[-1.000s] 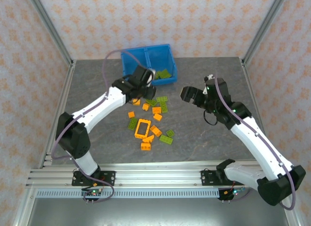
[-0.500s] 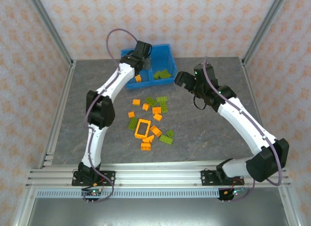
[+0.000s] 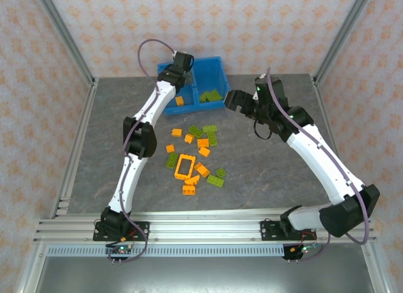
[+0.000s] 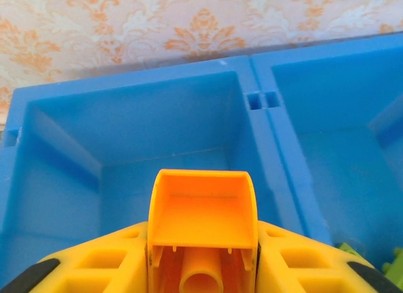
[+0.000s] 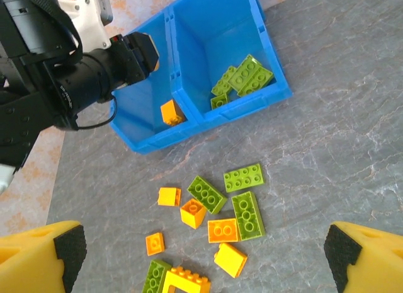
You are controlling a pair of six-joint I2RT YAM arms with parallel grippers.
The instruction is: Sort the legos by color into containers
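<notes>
Top view: the left hand (image 3: 182,61) reaches over the blue bin (image 3: 221,75) at 12 o'clock. Loose legos (image 3: 203,143) lie on the table (image 3: 283,179).

Left wrist: it grips an orange brick (image 4: 203,224) above the left compartment (image 4: 145,126), seemingly to drop it there.

Right wrist: the right hand (image 5: 204,246) gapes empty. Green bricks (image 5: 245,75) are binned at 1 o'clock.

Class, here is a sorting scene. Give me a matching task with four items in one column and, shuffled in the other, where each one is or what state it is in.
1 orange frame
2 right compartment
3 right gripper
4 left gripper

A holds green bricks
B shut on an orange brick
C lies on the table
D wide open

Pairs: 1-C, 2-A, 3-D, 4-B
</notes>
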